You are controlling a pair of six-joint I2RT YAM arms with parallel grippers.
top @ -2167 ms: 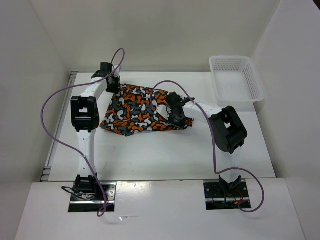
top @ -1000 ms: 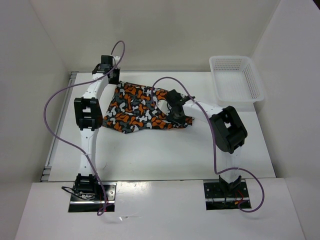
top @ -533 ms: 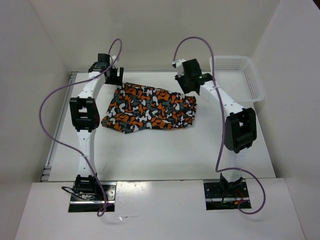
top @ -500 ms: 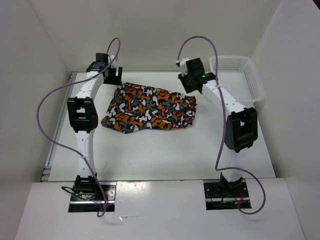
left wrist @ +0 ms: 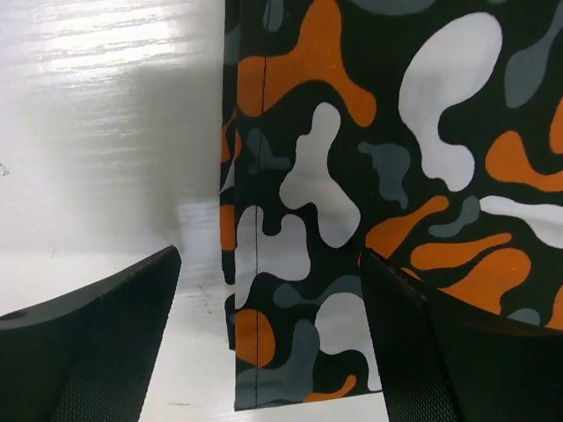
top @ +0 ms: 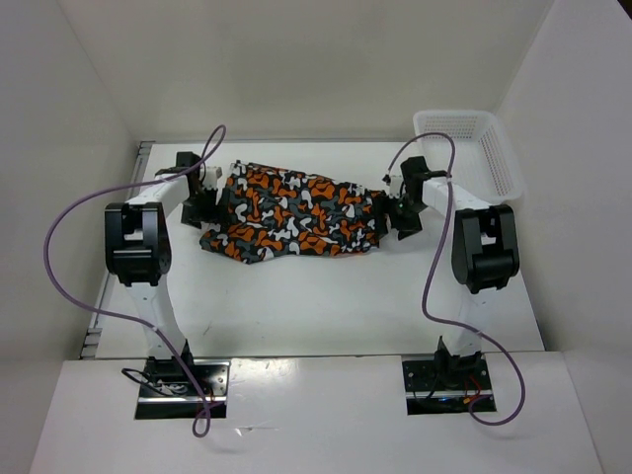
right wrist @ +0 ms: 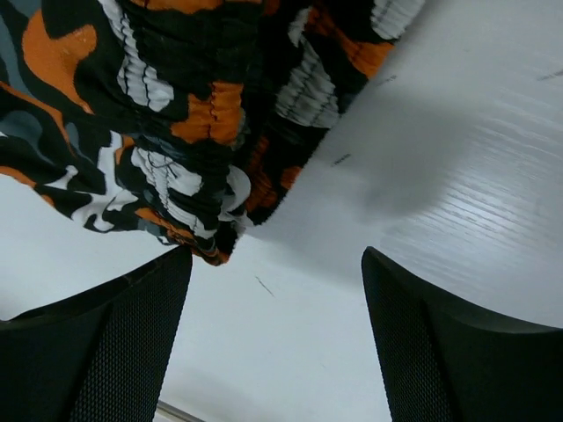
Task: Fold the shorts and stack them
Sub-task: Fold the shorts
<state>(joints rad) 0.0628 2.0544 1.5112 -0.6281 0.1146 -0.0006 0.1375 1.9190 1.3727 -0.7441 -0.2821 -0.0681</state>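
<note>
The shorts lie flat, long axis left-right across the frame, waistband at right. The left gripper and right gripper, jaws spread wide, flank the ends, holding nothing

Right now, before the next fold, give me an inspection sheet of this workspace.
Surface: white table, a few small marks.
Job's things: shorts lying flat mid-table, waistband toward the right arm.
Clutter: white mesh basket, empty, far right corner.
Grippers: left gripper open over the shorts' left hem; right gripper open beside the waistband; neither holds anything.
Cables: left purple cable and right purple cable loop off their arms; neither lies on the shorts.
Surroundings: white walls on three sides; nothing else seen.
</note>
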